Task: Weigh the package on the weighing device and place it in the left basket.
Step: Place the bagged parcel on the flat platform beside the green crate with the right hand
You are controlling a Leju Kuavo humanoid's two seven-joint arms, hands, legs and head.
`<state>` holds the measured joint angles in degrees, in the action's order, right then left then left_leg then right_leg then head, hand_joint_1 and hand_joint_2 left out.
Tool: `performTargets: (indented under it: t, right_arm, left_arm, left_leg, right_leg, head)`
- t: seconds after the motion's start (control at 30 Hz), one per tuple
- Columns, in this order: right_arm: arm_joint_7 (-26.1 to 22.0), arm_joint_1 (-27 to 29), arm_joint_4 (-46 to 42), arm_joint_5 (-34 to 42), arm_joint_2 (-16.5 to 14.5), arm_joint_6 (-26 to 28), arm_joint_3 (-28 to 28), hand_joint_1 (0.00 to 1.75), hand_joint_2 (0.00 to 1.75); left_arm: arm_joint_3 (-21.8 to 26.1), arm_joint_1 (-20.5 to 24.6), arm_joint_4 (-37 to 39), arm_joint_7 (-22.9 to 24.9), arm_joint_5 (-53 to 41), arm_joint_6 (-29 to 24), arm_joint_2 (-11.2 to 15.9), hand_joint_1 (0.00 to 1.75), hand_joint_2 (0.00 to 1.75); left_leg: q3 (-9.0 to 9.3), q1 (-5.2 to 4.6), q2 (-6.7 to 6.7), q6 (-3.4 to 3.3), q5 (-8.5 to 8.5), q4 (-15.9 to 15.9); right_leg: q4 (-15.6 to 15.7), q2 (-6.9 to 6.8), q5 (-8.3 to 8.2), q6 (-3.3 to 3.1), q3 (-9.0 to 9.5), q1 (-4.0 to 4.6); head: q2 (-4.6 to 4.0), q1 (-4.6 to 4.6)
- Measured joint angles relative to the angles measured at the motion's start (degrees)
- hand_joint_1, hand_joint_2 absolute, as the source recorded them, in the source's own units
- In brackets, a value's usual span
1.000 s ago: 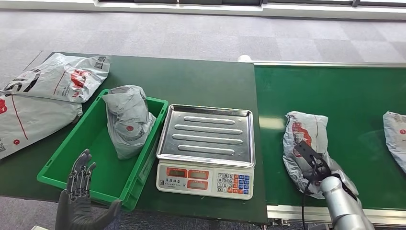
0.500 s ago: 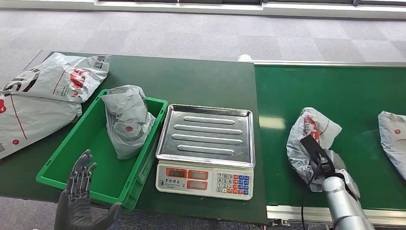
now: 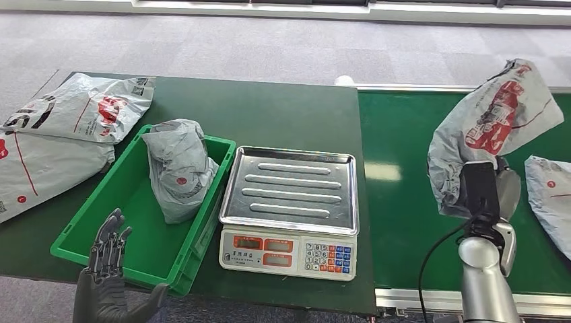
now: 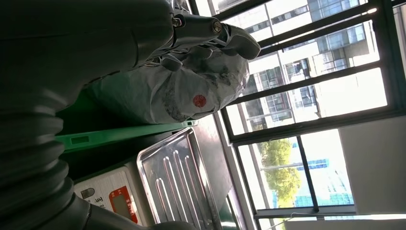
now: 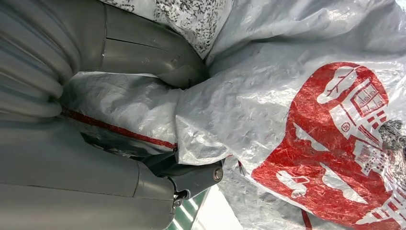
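Head view: the right hand (image 3: 483, 202) holds a grey plastic package (image 3: 495, 124) printed with a red logo, lifted above the green conveyor belt (image 3: 404, 202), to the right of the scale. The package's upper end tilts up and away to the right. In the right wrist view the thumb and the darker fingers (image 5: 191, 179) are closed around a bunched fold of the package (image 5: 297, 120), so the grip is firm.

The left hand (image 3: 106, 269) hovers at the near edge of the counter (image 3: 283, 114), just in front of the green basket (image 3: 101, 229). Its fingers (image 3: 108, 245) are spread and point upward, and it holds nothing. In the left wrist view the fingers (image 4: 225, 36) show in front of the package that lies in the basket, without gripping it.

The electronic scale (image 3: 289, 208) stands on the counter between the basket and the conveyor belt, touching or nearly touching the basket's right wall. Its ribbed steel pan (image 3: 291, 188) is bare, and its keypad and red displays face the robot.

A crumpled grey package (image 3: 178, 168) lies in the far right part of the basket, leaning on its far rim. Two more grey mailer bags (image 3: 60, 128) lie on the counter to the left of the basket, overlapping each other. Another grey package (image 3: 549, 195) lies on the belt at the right edge, near the right hand.
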<state>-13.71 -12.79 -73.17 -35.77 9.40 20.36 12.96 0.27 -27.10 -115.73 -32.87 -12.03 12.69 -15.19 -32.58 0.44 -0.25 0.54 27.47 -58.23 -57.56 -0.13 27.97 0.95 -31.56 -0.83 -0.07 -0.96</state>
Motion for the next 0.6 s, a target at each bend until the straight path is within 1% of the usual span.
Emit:
performTargets:
  t: [0.3, 0.37, 0.43, 0.53, 0.6]
  right_arm:
    - [-0.22, 0.76, -2.00, 0.17, -0.33, 0.21, -0.07, 1.75, 1.75]
    - [-1.40, 0.84, -2.33, 0.64, -0.43, 0.75, -0.18, 1.75, 1.75]
    - [-4.09, 0.92, -3.28, 1.35, -0.78, 1.98, -0.83, 1.75, 1.75]
    - [-7.23, 0.61, -5.90, 0.52, -1.75, 3.30, -4.45, 1.75, 1.75]
    - [-7.00, -0.54, -7.29, -1.94, -2.48, 2.36, -9.34, 1.75, 1.75]
  left_arm:
    - [0.02, 0.01, 0.00, -0.02, 0.01, -0.01, -0.05, 0.00, 1.75]
    - [0.02, 0.02, 0.01, -0.05, 0.07, -0.07, -0.04, 0.00, 1.75]
    - [0.01, 0.15, 0.10, -0.20, 0.33, -0.42, 0.00, 0.00, 1.75]
    - [-0.33, 0.87, 0.62, -0.69, 1.03, -2.09, 0.41, 0.00, 1.75]
    - [-1.09, 1.76, 1.24, -1.04, 1.77, -3.66, 1.19, 0.00, 1.75]
  left_leg:
    - [0.01, 0.00, 0.00, 0.00, 0.00, 0.00]
    - [-0.01, 0.00, 0.00, 0.00, 0.00, 0.00]
    - [-0.02, 0.00, 0.00, 0.00, 0.00, 0.01]
    - [-0.11, 0.02, 0.04, 0.01, 0.00, 0.04]
    - [-0.18, 0.02, 0.11, 0.04, -0.01, 0.07]
  right_leg:
    - [0.00, 0.00, -0.01, 0.00, 0.00, 0.01]
    - [0.00, 0.00, -0.01, 0.00, -0.01, 0.01]
    - [-0.01, 0.01, -0.01, 0.00, -0.01, 0.01]
    - [-0.03, 0.06, -0.01, 0.00, -0.01, 0.03]
    - [-0.04, 0.12, -0.01, -0.02, -0.02, 0.03]
  head:
    - [0.00, 0.00]
    - [0.00, 0.00]
    - [0.00, 0.00]
    - [0.00, 0.00]
    - [0.00, 0.00]
